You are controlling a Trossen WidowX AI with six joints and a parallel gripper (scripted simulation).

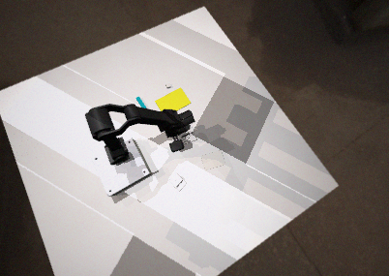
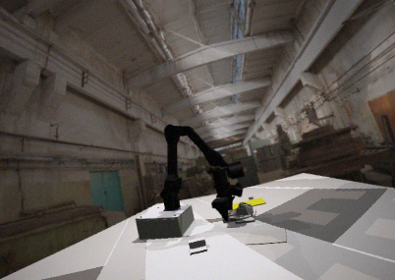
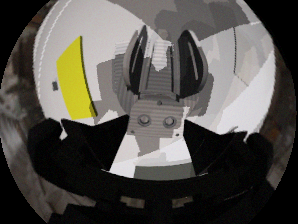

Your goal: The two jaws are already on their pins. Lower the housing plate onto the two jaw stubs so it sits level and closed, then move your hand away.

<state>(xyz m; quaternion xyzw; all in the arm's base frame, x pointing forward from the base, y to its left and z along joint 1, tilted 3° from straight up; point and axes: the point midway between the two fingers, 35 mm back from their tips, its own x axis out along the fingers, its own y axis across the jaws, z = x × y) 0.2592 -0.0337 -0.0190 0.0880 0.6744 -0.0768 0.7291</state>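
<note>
The grey housing plate (image 3: 157, 131) lies between my black fingers in the wrist view, with two round pin ends or holes showing on it. My gripper (image 1: 182, 133) (image 2: 232, 213) (image 3: 156, 119) is shut on this plate at its two sides. The two curved jaws, a left one (image 3: 128, 67) and a right one (image 3: 201, 67), stand apart just beyond the plate, with dark faces. The plate overlaps their near ends. Whether it touches the stubs or hangs slightly above them cannot be told. In the top and exterior views the assembly is small and partly hidden by the hand.
A yellow panel (image 1: 173, 100) (image 2: 255, 201) (image 3: 75, 82) lies beside the assembly, with a small grey piece (image 1: 168, 85) (image 3: 55, 86) past it. A teal bar (image 1: 140, 102) lies behind the arm. A small white block (image 1: 179, 182) (image 2: 197, 247) sits near the arm's base (image 1: 128, 174) (image 2: 164, 225).
</note>
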